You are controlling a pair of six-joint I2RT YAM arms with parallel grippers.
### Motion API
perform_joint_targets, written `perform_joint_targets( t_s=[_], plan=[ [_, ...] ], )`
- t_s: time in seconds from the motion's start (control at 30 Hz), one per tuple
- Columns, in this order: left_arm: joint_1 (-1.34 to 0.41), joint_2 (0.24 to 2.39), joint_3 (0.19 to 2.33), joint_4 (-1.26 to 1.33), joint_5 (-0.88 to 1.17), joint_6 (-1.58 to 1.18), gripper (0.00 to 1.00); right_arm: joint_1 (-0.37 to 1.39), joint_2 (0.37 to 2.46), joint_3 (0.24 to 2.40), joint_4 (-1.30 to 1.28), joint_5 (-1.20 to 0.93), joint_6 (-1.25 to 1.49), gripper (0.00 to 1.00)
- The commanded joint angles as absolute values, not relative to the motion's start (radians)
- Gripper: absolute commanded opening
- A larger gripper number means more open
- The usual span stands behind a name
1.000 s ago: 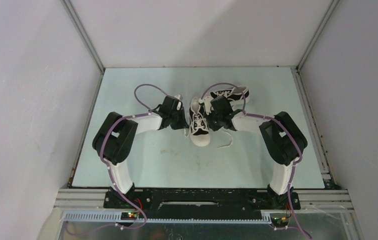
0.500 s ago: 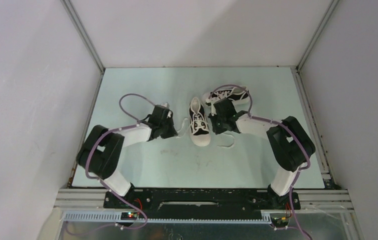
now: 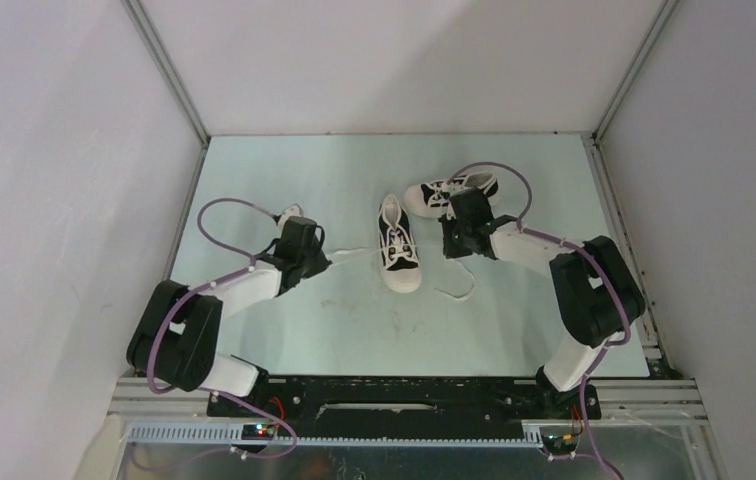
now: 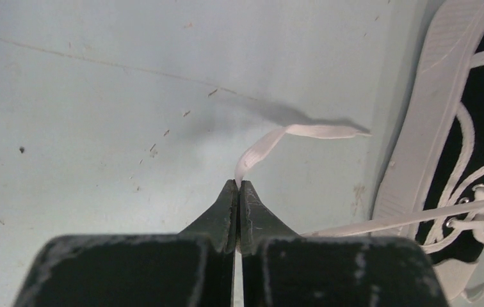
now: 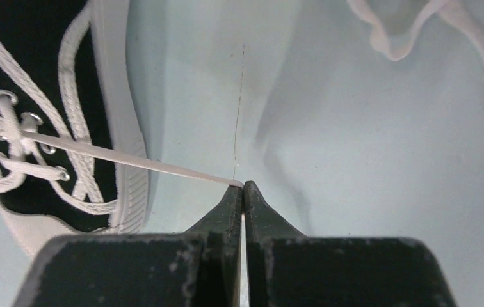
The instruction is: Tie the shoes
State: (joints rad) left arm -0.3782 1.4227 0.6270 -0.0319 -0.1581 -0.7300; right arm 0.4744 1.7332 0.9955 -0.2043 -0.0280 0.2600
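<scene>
Two black canvas shoes with white toe caps lie mid-table: the near shoe (image 3: 397,250) points toward me, the far shoe (image 3: 450,192) stands turned sideways behind it. My left gripper (image 3: 321,258) is shut on the near shoe's left lace (image 4: 271,141), stretched out to the left of the shoe (image 4: 463,160). My right gripper (image 3: 454,245) is shut on its right lace (image 5: 137,163), pulled taut to the right of the shoe (image 5: 54,128). Both sets of jaws pinch the lace at their tips (image 4: 239,185) (image 5: 244,187).
A loose white lace end (image 3: 459,288) curls on the table right of the near shoe; it also shows in the right wrist view (image 5: 419,32). White walls and metal rails (image 3: 169,80) bound the pale green table (image 3: 354,330).
Both arms have swung outward from the near shoe, left gripper going left and right gripper going right, drawing the two laces out to the sides.
</scene>
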Motion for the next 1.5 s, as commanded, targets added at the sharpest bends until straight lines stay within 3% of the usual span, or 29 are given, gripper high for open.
perform_joint_targets(
  t_s=[0.0, 0.37, 0.9, 1.13, 1.2, 1.3, 1.4, 1.47],
  plan=[
    [-0.367, 1.405, 0.688, -0.08, -0.249, -0.714, 0.0, 0.443, 1.664, 0.993, -0.212, 0.014, 0.277, 0.0],
    [-0.311, 1.36, 0.85, -0.189, -0.334, -0.666, 0.0, 0.401, 1.638, 1.12, -0.28, 0.023, 0.262, 0.0],
    [-0.258, 1.564, 0.831, -0.122, -0.162, -0.654, 0.0, 0.409, 1.747, 1.134, -0.322, 0.042, 0.306, 0.0],
    [-0.384, 1.713, 0.961, -0.181, -0.051, -0.566, 0.0, 0.472, 1.83, 1.136, -0.264, -0.038, 0.332, 0.0],
    [-0.406, 1.743, 0.981, -0.184, -0.029, -0.568, 0.06, 0.484, 1.844, 1.135, -0.263, -0.051, 0.338, 0.0],
    [-0.418, 1.742, 0.966, -0.156, -0.013, -0.574, 0.27, 0.498, 1.853, 1.135, -0.268, -0.058, 0.339, 0.0],
    [-0.42, 1.689, 0.937, -0.134, -0.021, -0.558, 0.55, 0.512, 1.856, 1.135, -0.273, -0.066, 0.335, 0.0],
    [-0.421, 1.642, 0.914, -0.124, -0.028, -0.536, 0.65, 0.515, 1.855, 1.135, -0.272, -0.072, 0.332, 0.0]
  ],
)
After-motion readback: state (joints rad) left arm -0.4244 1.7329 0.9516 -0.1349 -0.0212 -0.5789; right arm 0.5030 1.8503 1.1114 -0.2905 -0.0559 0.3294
